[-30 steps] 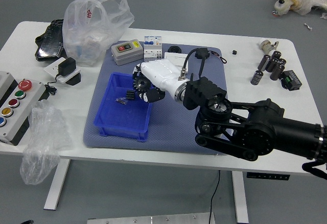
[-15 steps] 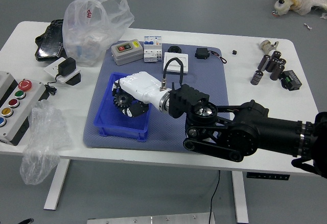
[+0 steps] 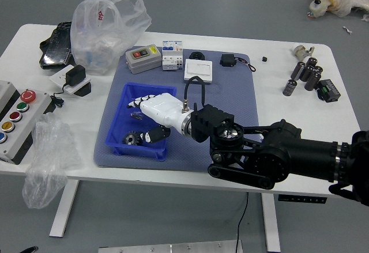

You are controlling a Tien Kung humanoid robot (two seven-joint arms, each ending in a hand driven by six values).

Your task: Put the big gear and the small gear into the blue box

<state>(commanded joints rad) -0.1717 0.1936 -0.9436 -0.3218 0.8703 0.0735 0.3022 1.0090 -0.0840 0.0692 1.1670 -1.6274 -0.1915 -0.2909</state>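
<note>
A: Head view. What's the right hand (image 3: 166, 110) doing?

B: Reaching in over the blue box (image 3: 117, 127), palm over its right side. Fingers (image 3: 142, 99) are pointing left, thumb (image 3: 157, 133) standing well apart from them. Hand is sitting wide open, gripping nothing.

A: And the gears?

B: One dark toothed gear (image 3: 133, 139) is lying in the box, close to the near wall, just beside the thumb tip. Size unclear; I'm not telling big from small. A small shiny piece (image 3: 136, 115) is lying farther back, below the fingers; too small to name.

A: Left side?

B: A dark sliver (image 3: 29, 249) is showing at the bottom-left edge. Can't tell what it is.

A: Surroundings?

B: Box is resting on a grey-blue mat (image 3: 239, 100). Beyond it, a grey device (image 3: 143, 60) is standing beside a white block (image 3: 172, 56).
</note>
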